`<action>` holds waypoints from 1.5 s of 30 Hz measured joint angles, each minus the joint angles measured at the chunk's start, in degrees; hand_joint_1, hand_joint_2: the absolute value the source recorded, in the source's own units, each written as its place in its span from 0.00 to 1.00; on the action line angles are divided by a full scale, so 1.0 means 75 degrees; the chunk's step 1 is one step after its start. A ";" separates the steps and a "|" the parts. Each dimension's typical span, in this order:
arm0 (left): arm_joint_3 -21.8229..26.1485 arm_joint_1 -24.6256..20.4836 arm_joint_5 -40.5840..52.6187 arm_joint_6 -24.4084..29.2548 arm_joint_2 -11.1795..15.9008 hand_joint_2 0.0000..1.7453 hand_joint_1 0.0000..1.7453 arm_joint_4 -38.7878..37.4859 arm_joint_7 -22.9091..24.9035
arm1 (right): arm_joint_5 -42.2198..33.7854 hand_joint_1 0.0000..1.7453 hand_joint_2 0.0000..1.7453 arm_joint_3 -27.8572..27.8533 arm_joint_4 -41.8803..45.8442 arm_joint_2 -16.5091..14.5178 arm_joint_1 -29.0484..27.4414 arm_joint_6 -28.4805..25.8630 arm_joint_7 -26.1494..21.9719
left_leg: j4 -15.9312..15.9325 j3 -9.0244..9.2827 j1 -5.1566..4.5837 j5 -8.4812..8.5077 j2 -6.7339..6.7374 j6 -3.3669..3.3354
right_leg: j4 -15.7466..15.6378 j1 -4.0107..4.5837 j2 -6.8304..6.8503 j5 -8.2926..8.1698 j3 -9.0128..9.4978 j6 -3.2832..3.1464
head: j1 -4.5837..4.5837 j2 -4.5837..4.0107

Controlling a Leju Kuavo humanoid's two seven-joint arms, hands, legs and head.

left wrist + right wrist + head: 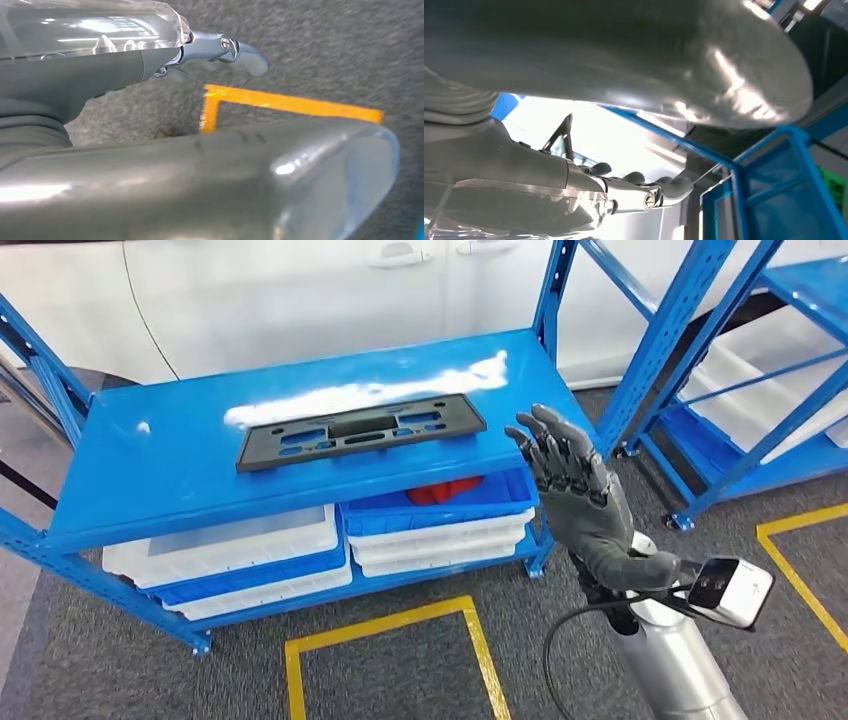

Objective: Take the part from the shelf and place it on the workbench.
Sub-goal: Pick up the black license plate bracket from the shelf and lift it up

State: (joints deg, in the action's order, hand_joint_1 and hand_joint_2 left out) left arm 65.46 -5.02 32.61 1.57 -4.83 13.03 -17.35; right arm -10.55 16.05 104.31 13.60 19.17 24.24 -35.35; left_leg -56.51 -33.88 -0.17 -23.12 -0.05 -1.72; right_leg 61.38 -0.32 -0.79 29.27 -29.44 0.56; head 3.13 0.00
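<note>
Head view: a blue steel shelf rack (150,480) stands on grey carpet before a white car (300,290), a second blue rack (740,390) to its right. On the top shelf lies the part, a long dark grey slotted plastic panel (360,430), flat and roughly centred, with nothing touching it. Below sit white and blue bins (240,550), one blue tray holding something red (445,490). Yellow floor tape (400,625) marks the carpet in front. The right hand (565,465) is raised just off the shelf's right front corner, fingers spread and empty, near the panel's right end but apart from it. The left hand (220,50) hangs over the carpet; it is open and holds nothing visible. The reach looks barely begun. A clean pickup likely means coming over the shelf edge and gripping the panel near its end or long side, keeping it level; the rack's right upright (555,285) stands close to that path.
</note>
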 joint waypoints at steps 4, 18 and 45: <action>0.0000 -0.0007 0.0006 0.0003 -0.0004 0.00 0.00 -0.0001 -0.0009 | 0.0067 0.00 0.00 0.0041 -0.0005 -0.0004 -0.0064 -0.0094 0.0002 | 0.0036 0.0267 0.0010 -0.0222 -0.0014 -0.0050 | 0.1617 -0.0043 0.0027 0.0654 -0.1202 0.0110 | -0.0001 0.0000; -0.0001 -0.0017 0.0019 0.0208 -0.0028 0.00 0.00 -0.0012 0.0156 | 0.0475 0.00 0.00 0.0151 -0.0014 -0.0028 -0.0115 -0.0189 -0.0131 | -0.1843 -0.0224 0.0022 -0.1052 -0.0036 0.0386 | -0.0496 -0.0031 0.0284 -0.0665 -0.0695 -0.0292 | 0.0004 0.0000; 0.0015 0.0009 0.0079 0.0253 0.0045 0.00 0.00 -0.0018 0.0118 | 0.0476 0.00 0.00 0.0177 -0.0235 0.0007 -0.0071 -0.0424 0.0582 | -0.0333 0.0725 -0.0058 -0.0787 -0.0141 0.0214 | -0.0403 -0.0024 0.0109 -0.0809 -0.0899 -0.0202 | 0.0004 0.0000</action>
State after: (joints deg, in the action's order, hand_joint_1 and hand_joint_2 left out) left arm 65.57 -4.95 33.21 3.47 -4.49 12.90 -16.46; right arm -6.98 17.38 102.55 13.66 18.64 21.06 -30.98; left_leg -59.00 -28.44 -0.60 -29.03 -1.11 -0.11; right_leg 58.36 -0.50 0.02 23.20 -36.18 -0.95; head 3.16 0.00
